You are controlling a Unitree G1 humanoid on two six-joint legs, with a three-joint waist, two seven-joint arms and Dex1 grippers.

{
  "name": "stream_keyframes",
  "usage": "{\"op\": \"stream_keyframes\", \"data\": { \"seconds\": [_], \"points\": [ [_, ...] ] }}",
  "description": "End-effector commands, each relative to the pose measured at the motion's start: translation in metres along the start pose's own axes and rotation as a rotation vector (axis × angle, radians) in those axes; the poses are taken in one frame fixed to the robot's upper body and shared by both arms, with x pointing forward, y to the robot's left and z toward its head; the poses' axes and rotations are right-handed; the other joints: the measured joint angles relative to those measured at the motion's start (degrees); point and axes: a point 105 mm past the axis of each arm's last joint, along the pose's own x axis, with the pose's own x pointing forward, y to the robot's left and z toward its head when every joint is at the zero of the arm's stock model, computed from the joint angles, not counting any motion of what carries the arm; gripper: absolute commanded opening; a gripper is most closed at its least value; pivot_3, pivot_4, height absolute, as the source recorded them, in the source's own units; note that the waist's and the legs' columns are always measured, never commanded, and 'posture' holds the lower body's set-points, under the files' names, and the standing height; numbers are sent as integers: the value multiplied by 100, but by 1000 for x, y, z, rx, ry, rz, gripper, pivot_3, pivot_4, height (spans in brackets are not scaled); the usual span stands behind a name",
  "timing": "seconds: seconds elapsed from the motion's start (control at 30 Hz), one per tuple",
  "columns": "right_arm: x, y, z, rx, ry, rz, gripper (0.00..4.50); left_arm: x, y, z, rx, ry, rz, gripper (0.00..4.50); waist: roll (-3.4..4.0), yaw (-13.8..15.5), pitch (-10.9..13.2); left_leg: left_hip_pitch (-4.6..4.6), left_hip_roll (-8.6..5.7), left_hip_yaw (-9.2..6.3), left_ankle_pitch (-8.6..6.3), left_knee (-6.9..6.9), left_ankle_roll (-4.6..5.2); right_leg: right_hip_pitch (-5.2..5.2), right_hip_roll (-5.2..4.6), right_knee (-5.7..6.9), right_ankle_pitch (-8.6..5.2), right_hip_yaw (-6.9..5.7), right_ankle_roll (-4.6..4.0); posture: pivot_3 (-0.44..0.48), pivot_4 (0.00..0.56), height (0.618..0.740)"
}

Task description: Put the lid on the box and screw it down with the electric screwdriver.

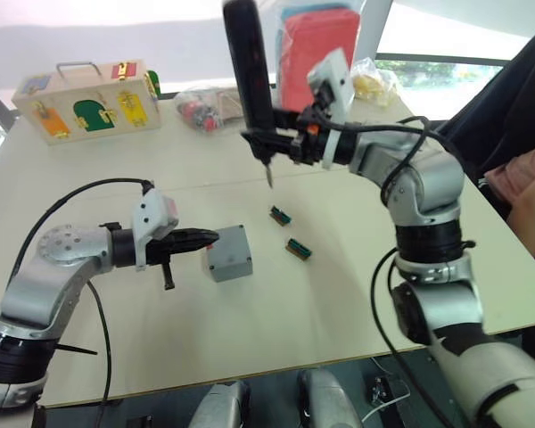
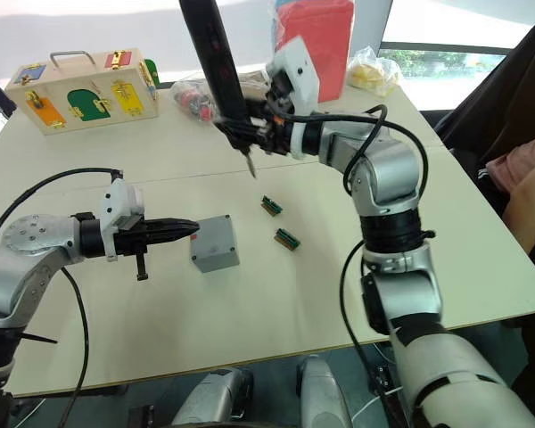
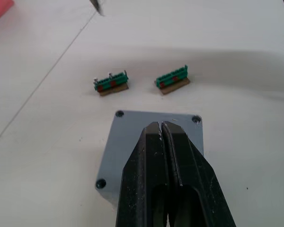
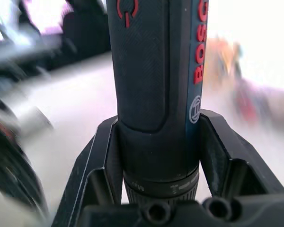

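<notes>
While my right hand (image 1: 269,134) grips the electric screwdriver (image 1: 250,80) by its lower barrel, fingers clamped on either side of it, the tool stands nearly upright with its long axis tipped a little, bit (image 1: 268,174) pointing down and hanging in the air well above the worktop (image 1: 339,303). From that bit the box (image 1: 229,252) lies at about seven o'clock, nearer to me and a little to my left, with the lid (image 3: 154,137) already sitting on it and screw holes showing at its corners. That is the relation my next move turns on, as I judge it: the bit has to travel down and toward me to meet one corner hole, and the tool must come closer to vertical so the bit enters straight.

My left hand (image 1: 207,238) is much the nearer of the two. Its fingers are pressed together with nothing between them, and the tips rest at the box's nine o'clock edge, over the lid; whether they press on it I cannot tell. I judge it is there to steady the box while the screwdriver comes in.

Two small green connector blocks (image 1: 289,232) lie at the box's two o'clock, to the right of the straight path from the bit to it, so I would not pass over them.
</notes>
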Motion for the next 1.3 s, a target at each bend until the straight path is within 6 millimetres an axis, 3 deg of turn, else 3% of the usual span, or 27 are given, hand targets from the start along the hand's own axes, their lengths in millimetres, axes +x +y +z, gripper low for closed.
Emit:
{"op": "stream_keyframes", "data": {
  "seconds": [0.03, 0.13, 0.33, 0.57, 1.3],
  "points": [
    [-3, 20, 20, -27, -263, 4, 1745, -1, 3, 1, 42, 11, -17, 0, -6, 20, -4, 5, -2, 1, 0, 3, 1, 8, -1, -3, 0, 0, 0, 0, 150, 740],
    [1, 36, -8, -16, -222, 51, 1745, 8, 1, -3, 41, 17, -29, 0, -6, 29, -5, 16, -5, 5, -1, 3, 2, 14, -2, 0, 0, 4, 0, 0, 150, 740],
    [3, 44, -44, 14, -122, 30, 1745, 17, 6, -20, 9, 33, -11, 0, -5, -66, -4, 19, -3, 5, 0, -2, 1, 5, 0, 13, 0, 6, 0, 0, 150, 740],
    [2, 48, -67, 14, -57, 12, 1745, 30, 8, -35, -1, 53, -16, 0, -5, -112, -4, 19, -2, 9, 0, -4, 2, 2, 0, 12, 0, 7, 0, 0, 150, 740],
    [12, 49, -71, 46, -88, 6, 1745, 32, 7, -39, -8, 59, -33, 0, -6, -105, -7, 31, -2, 9, -1, -3, 2, 13, 0, 14, 0, 7, 0, 0, 150, 740]
  ]
}}
